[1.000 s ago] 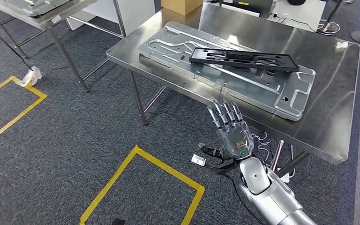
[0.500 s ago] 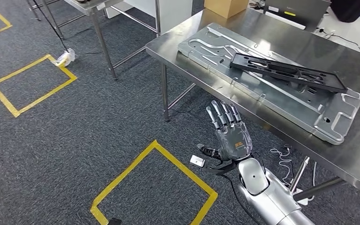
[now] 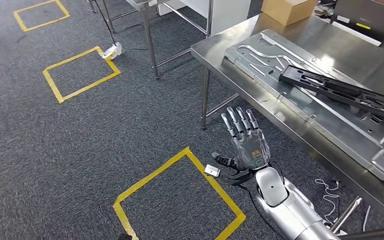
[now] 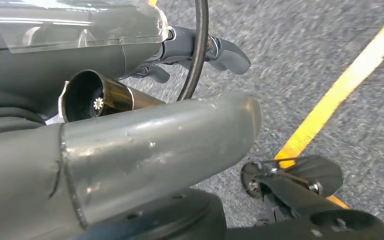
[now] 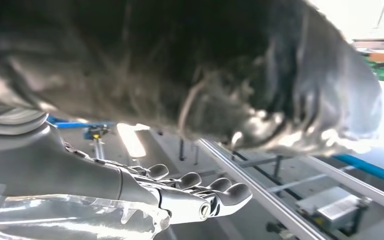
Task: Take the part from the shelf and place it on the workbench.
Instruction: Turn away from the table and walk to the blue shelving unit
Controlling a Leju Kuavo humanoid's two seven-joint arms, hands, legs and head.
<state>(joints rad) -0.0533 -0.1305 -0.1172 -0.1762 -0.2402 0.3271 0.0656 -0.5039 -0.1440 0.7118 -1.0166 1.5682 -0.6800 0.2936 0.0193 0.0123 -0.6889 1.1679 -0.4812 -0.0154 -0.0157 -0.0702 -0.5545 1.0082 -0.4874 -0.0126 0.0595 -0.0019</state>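
One part: long black tray (image 3: 347, 91) lying aslant on the grey metal plate (image 3: 300, 85), on the steel workbench (image 3: 220, 47)
Right hand (image 3: 246, 140): fingers straight and spread, holding nothing; raised above the carpet (image 3: 80, 150) beside the workbench edge
Left hand (image 4: 200, 50): cannot tell its state
Floor: yellow tape squares (image 3: 180, 200)

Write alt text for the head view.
The right robot hand, open and empty, is raised over grey carpet marked with yellow tape squares. To its right, a steel workbench holds a black part lying on a large metal plate.
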